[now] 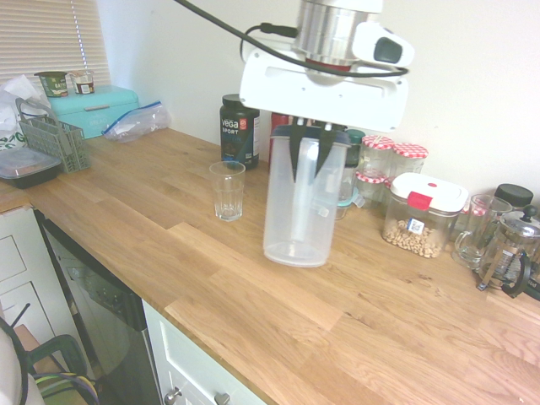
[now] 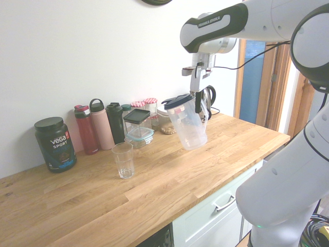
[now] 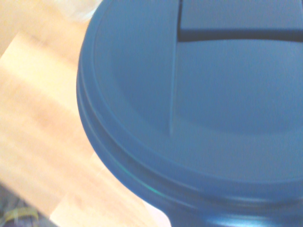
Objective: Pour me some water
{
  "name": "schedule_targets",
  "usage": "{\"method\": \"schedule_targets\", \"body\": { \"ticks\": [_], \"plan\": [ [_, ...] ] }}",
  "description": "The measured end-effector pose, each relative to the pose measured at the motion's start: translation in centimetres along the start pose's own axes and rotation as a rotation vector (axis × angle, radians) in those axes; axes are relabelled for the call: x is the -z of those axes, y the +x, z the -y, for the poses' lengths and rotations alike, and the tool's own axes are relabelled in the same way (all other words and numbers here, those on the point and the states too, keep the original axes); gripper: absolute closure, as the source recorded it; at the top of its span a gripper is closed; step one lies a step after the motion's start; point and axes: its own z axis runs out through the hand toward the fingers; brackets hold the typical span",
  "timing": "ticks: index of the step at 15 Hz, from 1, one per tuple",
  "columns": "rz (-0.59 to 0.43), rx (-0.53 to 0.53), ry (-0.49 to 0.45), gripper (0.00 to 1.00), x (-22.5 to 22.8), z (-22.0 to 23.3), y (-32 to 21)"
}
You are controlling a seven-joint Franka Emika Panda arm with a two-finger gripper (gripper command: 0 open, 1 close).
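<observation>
A clear plastic pitcher (image 1: 299,202) with a dark blue lid (image 3: 199,118) hangs just above the wooden counter (image 1: 253,287). My gripper (image 1: 308,139) comes down from above and is shut on the pitcher at its top, by the lid. In the second exterior view the pitcher (image 2: 189,126) tilts slightly, with its lid toward the glass, under the gripper (image 2: 198,98). Whether it holds water I cannot tell. An empty ribbed drinking glass (image 1: 227,191) stands upright on the counter a short way left of the pitcher, apart from it; in the other view the glass (image 2: 123,160) is left of the pitcher too.
A black Vega Sport tub (image 1: 239,129) stands behind the glass. Bottles (image 2: 97,126), jars (image 1: 392,160), a lidded food container (image 1: 422,215), a glass mug (image 1: 477,229) and a French press (image 1: 510,249) line the wall. A dish rack (image 1: 55,139) sits far left. The counter's front edge (image 1: 194,325) is near.
</observation>
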Motion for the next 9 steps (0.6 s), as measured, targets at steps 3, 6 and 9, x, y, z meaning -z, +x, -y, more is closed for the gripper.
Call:
{"method": "schedule_targets", "body": {
  "ticks": [3, 6, 9],
  "plan": [
    [0.033, 0.161, -0.080, 1.00, -0.9, 4.2, 1.1],
    [0.050, 0.316, -0.184, 1.00, -2.0, 8.3, 1.8],
    [0.030, 0.447, -0.288, 1.00, -2.8, 12.8, 2.0]
  ]
}}
